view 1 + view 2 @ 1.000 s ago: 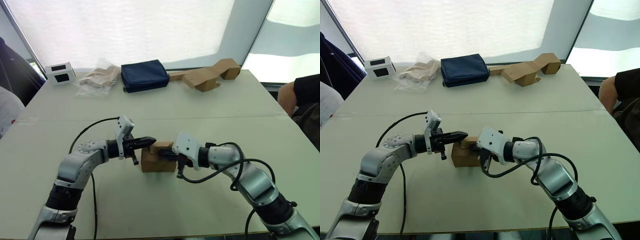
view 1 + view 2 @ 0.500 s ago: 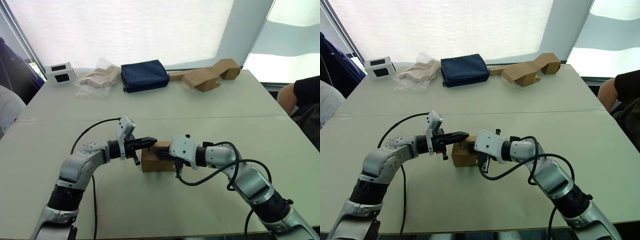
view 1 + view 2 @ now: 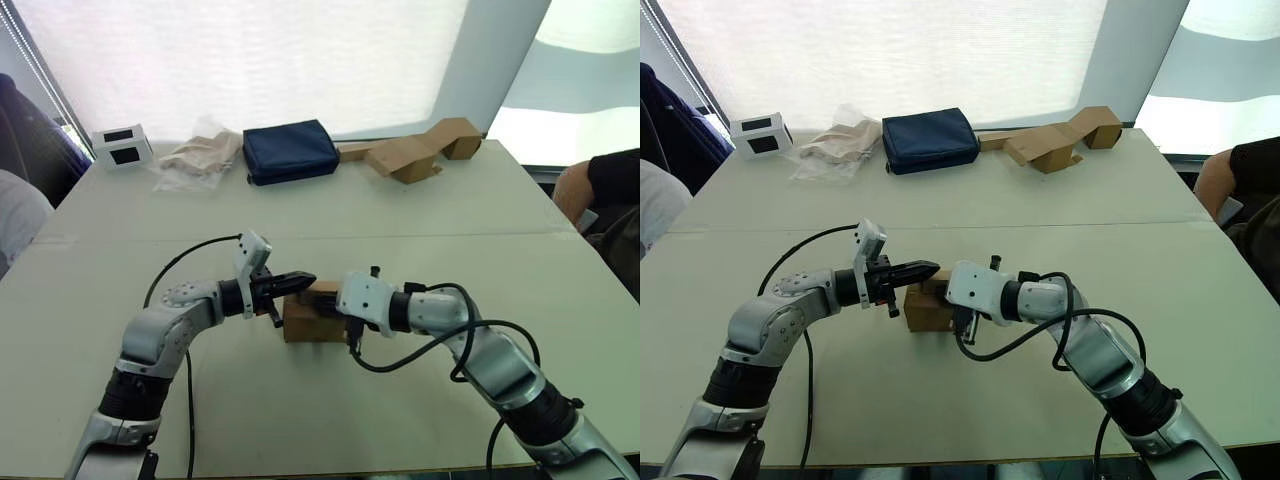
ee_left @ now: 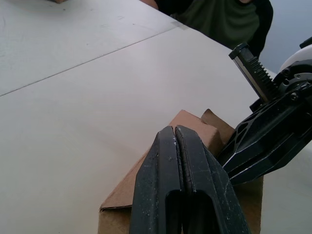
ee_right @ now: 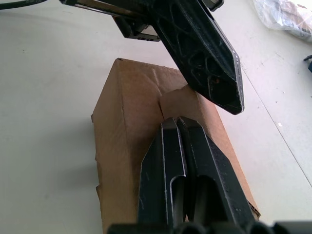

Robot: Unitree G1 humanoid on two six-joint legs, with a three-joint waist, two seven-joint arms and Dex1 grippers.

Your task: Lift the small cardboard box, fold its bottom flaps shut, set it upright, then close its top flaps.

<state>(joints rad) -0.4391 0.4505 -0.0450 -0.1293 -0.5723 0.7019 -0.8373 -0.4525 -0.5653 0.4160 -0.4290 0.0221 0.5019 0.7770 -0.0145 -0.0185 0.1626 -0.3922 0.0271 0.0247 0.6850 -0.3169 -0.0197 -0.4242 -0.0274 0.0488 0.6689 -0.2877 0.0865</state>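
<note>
Nearest, on the pale grey surface [image 3: 330, 420], the small plain brown corrugated cardboard box [image 3: 312, 321] stands a little toward six o'clock of the surface's middle, with both arms meeting over it; the left gripper [image 3: 304, 281] reaches in from nine o'clock, its two black fingers pressed together with nothing between them, the tips lying over the box's top edge; the right gripper [image 5: 176, 122] comes in from three o'clock, its jaws likewise together and empty, the tips resting on the box's upper face where a short brown cardboard flap [image 5: 176, 103] meets the wider panel at a crease; in the left wrist view a second short flap [image 4: 217, 121] stands up at the box's far corner beside the right gripper's black fingers; farther off, along the twelve-o'clock edge, lie a white box with black panels [image 3: 122, 146] toward ten o'clock, then a crumpled clear plastic bag with tan paper inside [image 3: 198, 156], a dark navy fabric pouch [image 3: 290, 150] near twelve, and bigger bent brown cardboard pieces [image 3: 412, 150] toward one o'clock; a person's arm in a dark sleeve [image 3: 605, 188] shows at three o'clock beyond the surface.
</note>
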